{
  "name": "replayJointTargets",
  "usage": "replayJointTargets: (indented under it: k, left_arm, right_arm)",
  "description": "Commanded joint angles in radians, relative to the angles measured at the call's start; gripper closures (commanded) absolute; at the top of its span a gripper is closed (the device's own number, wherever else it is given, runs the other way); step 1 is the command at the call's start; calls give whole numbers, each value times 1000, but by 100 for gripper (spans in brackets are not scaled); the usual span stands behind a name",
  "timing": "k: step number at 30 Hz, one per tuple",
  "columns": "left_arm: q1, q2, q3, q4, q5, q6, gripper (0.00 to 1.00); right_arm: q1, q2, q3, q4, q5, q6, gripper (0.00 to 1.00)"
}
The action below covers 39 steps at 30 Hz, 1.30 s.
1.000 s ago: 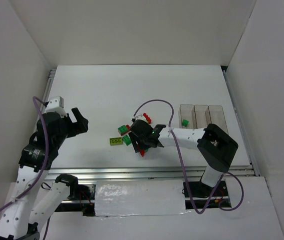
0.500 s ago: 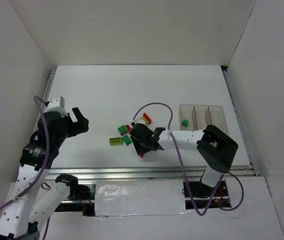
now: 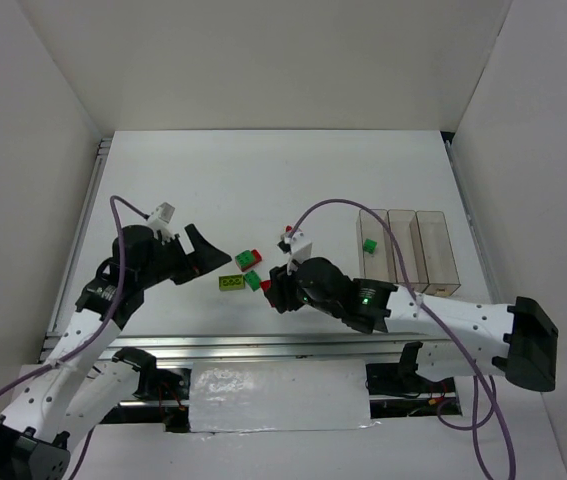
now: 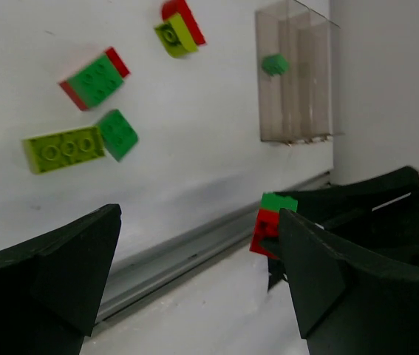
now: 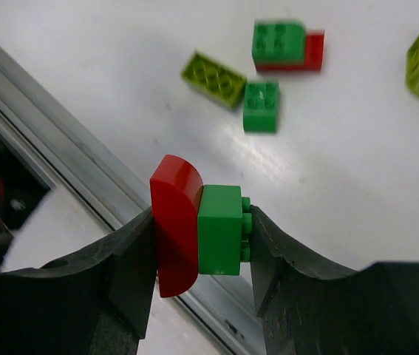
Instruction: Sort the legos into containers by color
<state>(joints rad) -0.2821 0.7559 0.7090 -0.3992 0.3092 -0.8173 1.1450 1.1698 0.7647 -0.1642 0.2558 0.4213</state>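
My right gripper (image 3: 277, 291) is shut on a red curved brick joined to a green brick (image 5: 198, 225), held above the table's near rail; the same stack shows in the left wrist view (image 4: 272, 222). On the table lie a green-on-red brick (image 3: 248, 258), a yellow-green brick (image 3: 231, 284), a small green brick (image 3: 254, 281) and a yellow-green and red piece (image 4: 178, 31). Three clear containers (image 3: 401, 245) stand at the right; the left one holds a green brick (image 3: 369, 244). My left gripper (image 3: 198, 255) is open and empty, left of the bricks.
A grey metal rail (image 3: 263, 345) runs along the table's near edge, just under my right gripper. White walls close in the table on three sides. A purple cable (image 3: 328, 205) arches over the table by the right arm.
My right gripper now holds the red and green stack up off the table, and the right arm has risen. My left arm has reached right, toward the bricks.
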Motion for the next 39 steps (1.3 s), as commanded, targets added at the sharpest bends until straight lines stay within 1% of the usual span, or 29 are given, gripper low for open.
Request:
replayJointTargets:
  k: [1,3,5,10,11,15,17,20,22,24,25,27,28,29,31,33,34,35,36,37,38,39]
  left_arm:
    - [-57,-13,-14,230,90,-158,1]
    - [-87,9,-16,264,102,-192,1]
    - [-121,29,-5,309,116,-212,1]
    - [-201,46,-2,345,56,-240,2]
    - [-233,55,-14,365,45,-246,3]
    - [-302,111,-22,392,19,-250,4]
    - [-334,138,-26,456,27,-259,5]
    - [-377,164,-16,485,15,-253,9]
    - [-403,175,4,468,-14,-237,12]
    - [-413,191,9,454,-28,-229,20]
    - [-416,197,9,456,-32,-227,27]
    - [-417,203,3,464,-35,-227,33]
    - [-417,209,3,467,-35,-227,43]
    - [-417,212,4,467,-35,-226,49]
    - [-422,223,13,465,-32,-218,71]
    - [-425,226,26,459,-33,-209,81]
    - [-427,229,30,450,-35,-206,93]
    - [-428,230,38,447,-35,-201,99]
    - [-430,230,41,447,-32,-191,100]
    - [-433,230,41,448,-30,-186,100]
    - [-431,227,41,448,-35,-183,100]
    - [-431,218,40,447,-39,-174,100]
  right_arm:
    - [7,-50,-5,121,80,-4,100]
    - [9,-55,25,112,76,5,100]
    - [28,-53,54,92,105,5,100]
    - [41,-67,77,86,115,13,100]
    - [42,-73,79,86,122,16,100]
    - [44,-84,85,91,129,30,100]
    - [42,-76,102,71,148,43,100]
    - [41,-56,123,45,171,51,99]
    - [44,-55,127,34,187,63,99]
    - [44,-62,119,38,200,80,99]
    - [42,-74,108,48,198,82,99]
    - [44,-84,99,57,185,85,99]
    - [44,-90,96,58,181,85,98]
    - [44,-90,96,58,178,85,98]
    - [42,-82,102,46,184,91,98]
    - [42,-69,110,35,206,108,98]
    - [41,-62,114,26,212,114,98]
    - [41,-56,120,19,217,120,97]
    - [39,-42,128,14,220,132,96]
    - [38,-38,130,12,217,135,89]
    - [36,-35,130,14,211,140,78]
    - [32,-33,122,26,179,145,47]
